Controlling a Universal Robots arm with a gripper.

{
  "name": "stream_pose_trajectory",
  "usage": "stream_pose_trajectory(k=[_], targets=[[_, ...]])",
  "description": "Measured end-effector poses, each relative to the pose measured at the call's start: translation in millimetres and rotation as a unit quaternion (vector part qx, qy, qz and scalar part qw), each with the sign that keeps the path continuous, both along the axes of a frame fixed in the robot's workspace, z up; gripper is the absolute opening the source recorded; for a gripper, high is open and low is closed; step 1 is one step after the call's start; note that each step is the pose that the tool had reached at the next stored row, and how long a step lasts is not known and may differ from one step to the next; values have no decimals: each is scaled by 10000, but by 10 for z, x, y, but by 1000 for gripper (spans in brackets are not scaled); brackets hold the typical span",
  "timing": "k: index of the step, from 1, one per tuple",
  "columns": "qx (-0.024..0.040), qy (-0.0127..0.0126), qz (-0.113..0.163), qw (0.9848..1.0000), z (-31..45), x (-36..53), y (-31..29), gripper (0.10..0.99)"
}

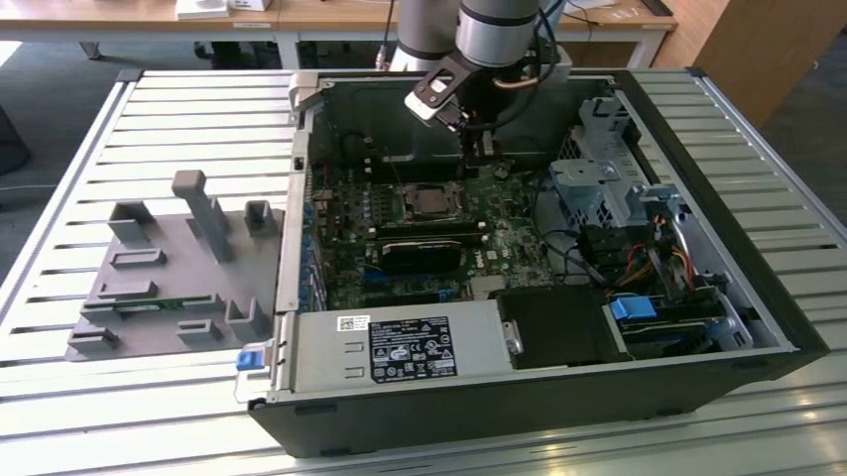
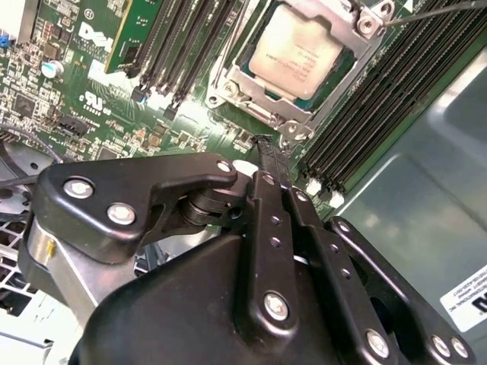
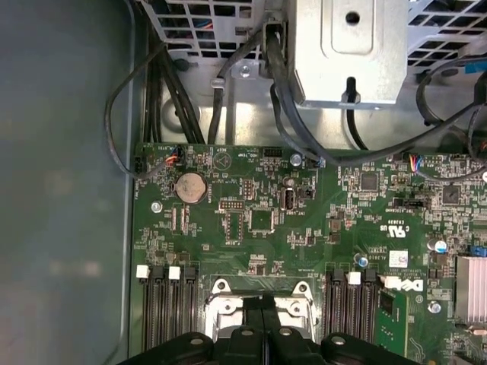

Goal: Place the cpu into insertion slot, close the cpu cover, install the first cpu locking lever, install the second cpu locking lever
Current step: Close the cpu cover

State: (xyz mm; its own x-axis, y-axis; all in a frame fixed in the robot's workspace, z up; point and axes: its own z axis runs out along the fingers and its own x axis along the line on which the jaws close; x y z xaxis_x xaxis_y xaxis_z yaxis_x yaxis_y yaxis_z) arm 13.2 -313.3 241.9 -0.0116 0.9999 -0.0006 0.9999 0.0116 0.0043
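Cpu (image 2: 297, 53) is seated just ahead of the gripper (image 2: 266, 148), cover (image 2: 259, 91) down on it; gripper clenched w/ nothing in it; lever (image 2: 437, 11) prob. not locked yet.

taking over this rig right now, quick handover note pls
Gripper: fingers shut with nothing between them, tips just beside the socket.
Cpu: seated in the socket.
Cpu cover: down over it, with the chip showing through its window.
Done: cpu placed, cover closed.
Left: the locking levers. A thin lever rod runs past the socket's corner; I can't tell if it is latched.
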Motion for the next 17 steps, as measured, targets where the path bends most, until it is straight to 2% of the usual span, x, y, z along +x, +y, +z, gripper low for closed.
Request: stream_pose_trajectory(k=[13,17], targets=[[0,0,1,10000,-76,-112,-26,118],[0,0,1,10000,-86,-190,-27,118]])
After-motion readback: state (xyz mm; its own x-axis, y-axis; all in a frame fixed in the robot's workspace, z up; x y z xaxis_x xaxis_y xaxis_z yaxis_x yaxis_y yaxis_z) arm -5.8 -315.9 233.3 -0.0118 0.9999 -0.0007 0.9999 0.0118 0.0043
